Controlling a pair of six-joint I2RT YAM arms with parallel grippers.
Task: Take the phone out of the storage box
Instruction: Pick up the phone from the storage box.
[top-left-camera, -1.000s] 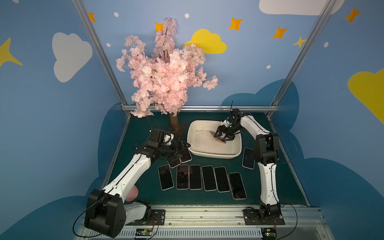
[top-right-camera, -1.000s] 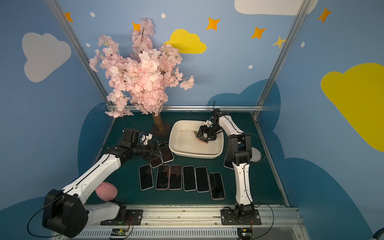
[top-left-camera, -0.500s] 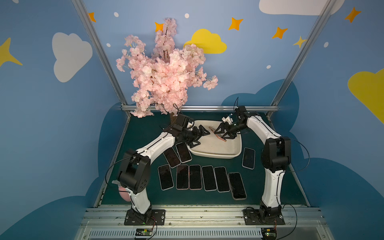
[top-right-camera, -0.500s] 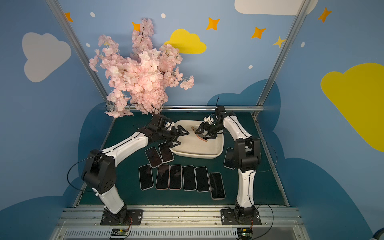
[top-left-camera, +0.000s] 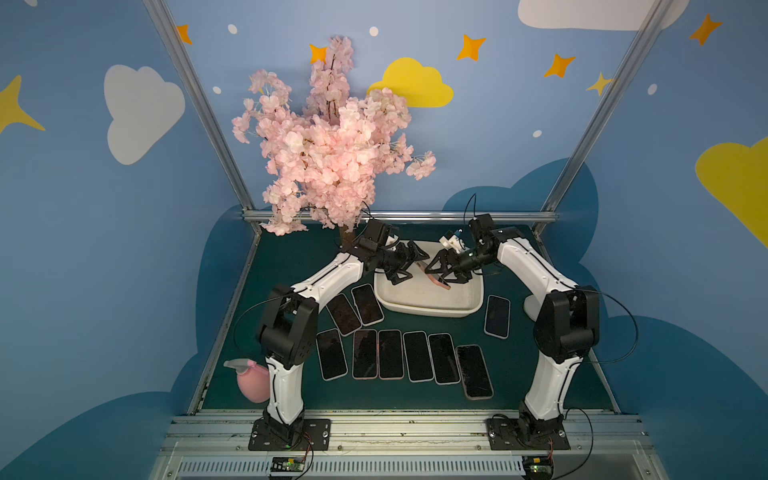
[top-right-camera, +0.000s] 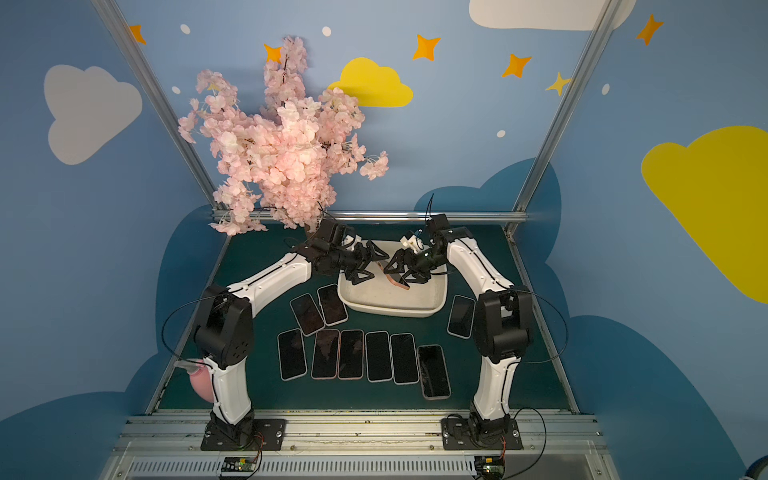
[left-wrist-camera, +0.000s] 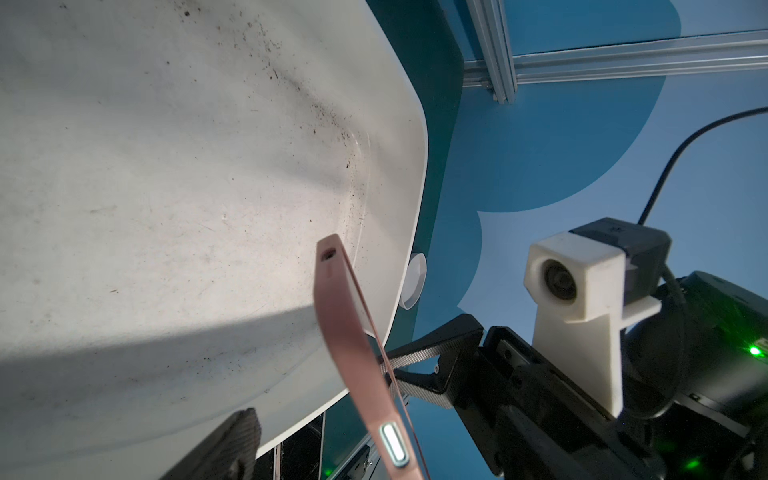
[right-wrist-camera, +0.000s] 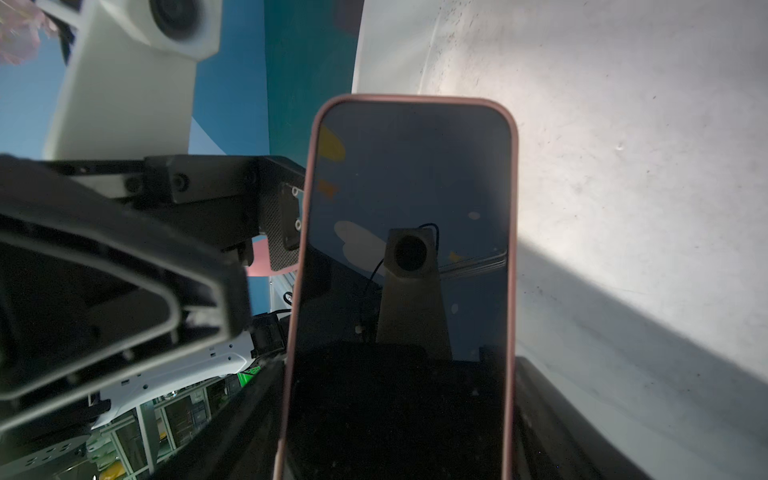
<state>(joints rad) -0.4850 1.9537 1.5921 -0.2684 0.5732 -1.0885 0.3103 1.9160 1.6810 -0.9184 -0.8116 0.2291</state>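
Top views both show the left gripper (top-left-camera: 417, 266) spread wide and empty over the rim of the storage box (top-left-camera: 428, 312), probably lined up for a handover. Just beside it the phone (top-left-camera: 442, 284) hangs tilted above the box floor, seemingly clear of it: pink case, dark glossy screen. The right gripper (top-left-camera: 443, 274) clamps its long edges to carry it out.

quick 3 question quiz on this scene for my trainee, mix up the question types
1. True or false: the phone in the right gripper lies flat on the floor of the storage box.
2. How many phones lie on the green mat outside the box? A five, B nine, C twelve.
3. Fill in: the held phone's case is ____.
Key: 1 false, it is held up, tilted; 2 B; 3 pink.
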